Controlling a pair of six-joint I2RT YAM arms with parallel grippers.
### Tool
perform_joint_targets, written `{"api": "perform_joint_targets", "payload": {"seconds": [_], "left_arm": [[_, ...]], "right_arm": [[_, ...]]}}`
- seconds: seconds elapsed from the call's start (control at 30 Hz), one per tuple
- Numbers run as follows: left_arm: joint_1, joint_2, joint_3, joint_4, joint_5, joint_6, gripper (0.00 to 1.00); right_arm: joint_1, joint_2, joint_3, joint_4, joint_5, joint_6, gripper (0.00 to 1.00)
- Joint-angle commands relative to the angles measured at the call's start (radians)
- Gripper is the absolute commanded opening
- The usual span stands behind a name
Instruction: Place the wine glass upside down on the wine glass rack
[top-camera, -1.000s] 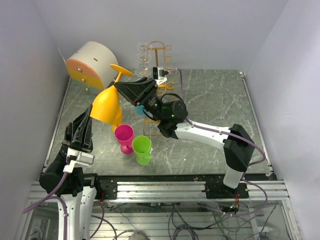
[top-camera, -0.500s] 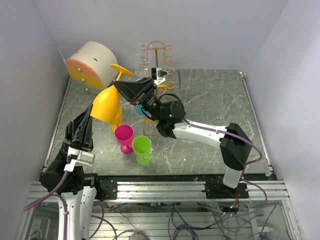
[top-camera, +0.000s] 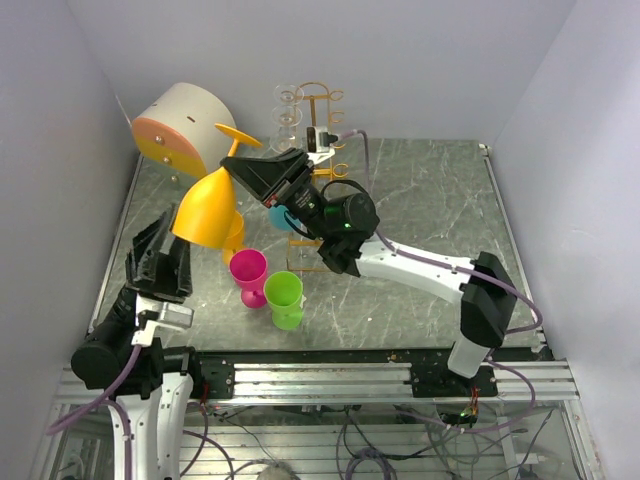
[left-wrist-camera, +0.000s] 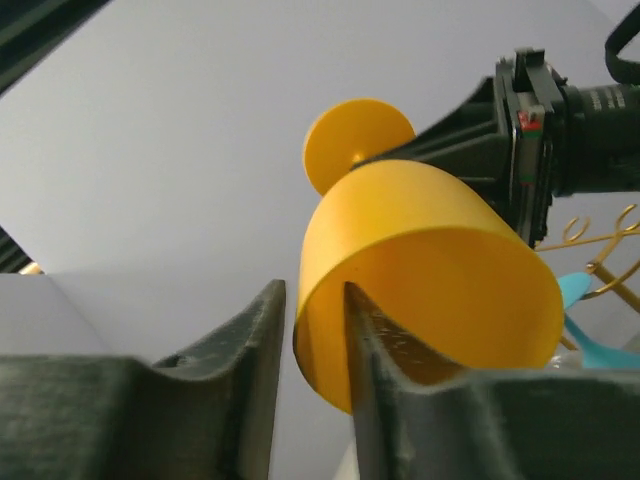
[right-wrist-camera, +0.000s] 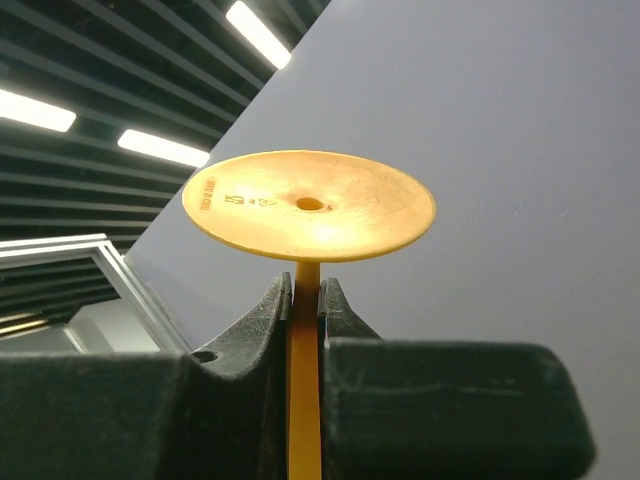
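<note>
One wine glass (top-camera: 205, 210) hangs inverted, stem tilted.

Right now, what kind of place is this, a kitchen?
Probably a robot test lab, not a kitchen: two robot arms bolted to a metal rail, plain grey walls boxing in the table, loose cables underneath.

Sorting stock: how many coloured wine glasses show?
5: yellow glass in right tool; pink glass, green glass side by side; orange glass, blue glass partly hidden. More may hide.
</note>
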Motion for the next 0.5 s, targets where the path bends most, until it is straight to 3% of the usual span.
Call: {"api": "perform_joint_targets", "payload": {"seconds": [0.0, 0.13, 0.23, 0.33, 0.47], "left_arm": [[0.008, -0.016, 0.078, -0.177, 0.035, 0.068, 0.53], [0.009, -0.014, 0.174, -0.335, -0.009, 0.116, 0.83], [0.009, -0.006, 0.285, -0.520, -0.076, 0.186, 0.97], [0.009, 0.002, 0.372, -0.677, -0.146, 0.227, 0.99], [0.012, 0.118, 0.552, -0.958, -0.281, 0.159, 1.00]], "right_arm": [[0.011, -0.075, 0.027, -0.098, 0.024, -0.111, 0.00], [0.007, -0.124, 0.124, -0.333, 0.059, -0.273, 0.00], [0.009, -0.171, 0.199, -0.484, 0.110, -0.407, 0.00], [0.008, -0.215, 0.249, -0.615, 0.166, -0.539, 0.00], [-0.018, -0.263, 0.316, -0.783, 0.238, -0.727, 0.00]]}}
